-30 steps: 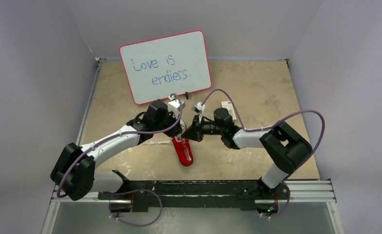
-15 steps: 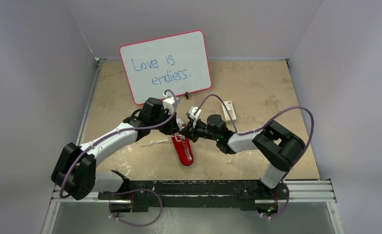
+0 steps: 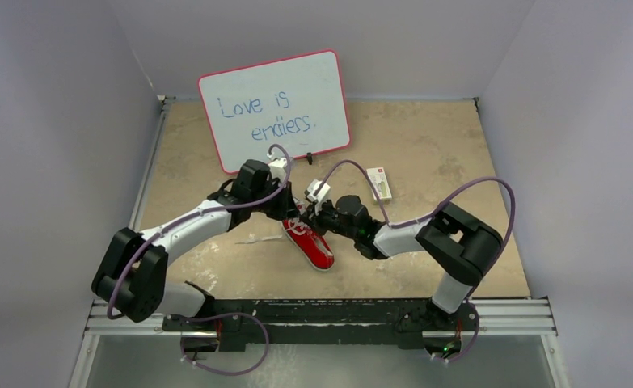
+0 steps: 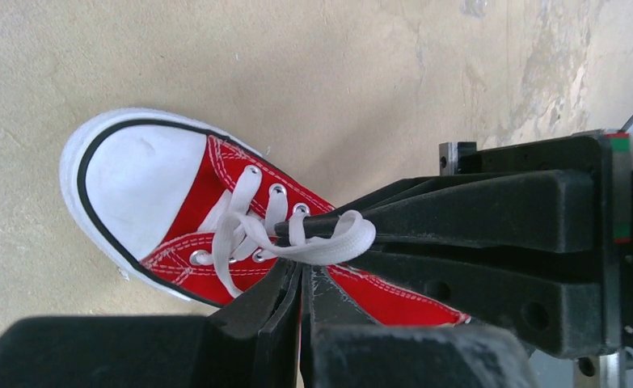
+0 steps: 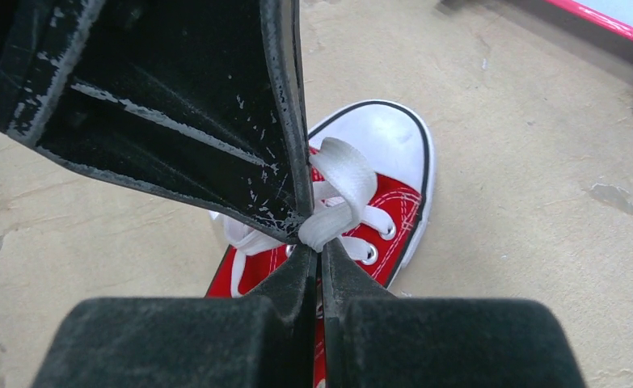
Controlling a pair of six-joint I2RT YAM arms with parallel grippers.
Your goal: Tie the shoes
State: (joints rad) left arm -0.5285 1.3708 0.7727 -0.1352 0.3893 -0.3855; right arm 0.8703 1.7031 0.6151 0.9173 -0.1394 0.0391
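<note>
Shoe (image 3: 317, 249): small low-top, red canvas with white contrast stitching, smooth white rubber toe cap (image 4: 135, 182) rimmed by a thin black line, white sole edge, metal eyelets (image 4: 277, 191), flat woven white laces (image 4: 329, 242). It lay sole-down on the surface (image 3: 426, 145) near the middle, between the two arms. Its long axis ran diagonally: the toe pointed far-left toward the whiteboard (image 3: 276, 105), the heel near-right, just below the right forearm in the top view. The surface was tan and matt, mottled with paler patches and scuffs. The left hand (image 4: 301, 271) was closed, black fingers pressed together with a strand of lace pinched between them above the eyelet rows. The right hand (image 5: 321, 257) was likewise closed, clamping a flattened loop of lace that bulged out just past its tips. The two hands met tip to tip over the shoe's throat, and their finger faces were scratched and worn pale in streaks. The whiteboard was rectangular with rounded corners and a pink-red frame, propped tilted at the far side; blue handwriting read "Love is endless." A small white box (image 3: 380, 183) with a red mark lay flat to the right of the board, its print too small to read. No brand was legible on the shoe.
</note>
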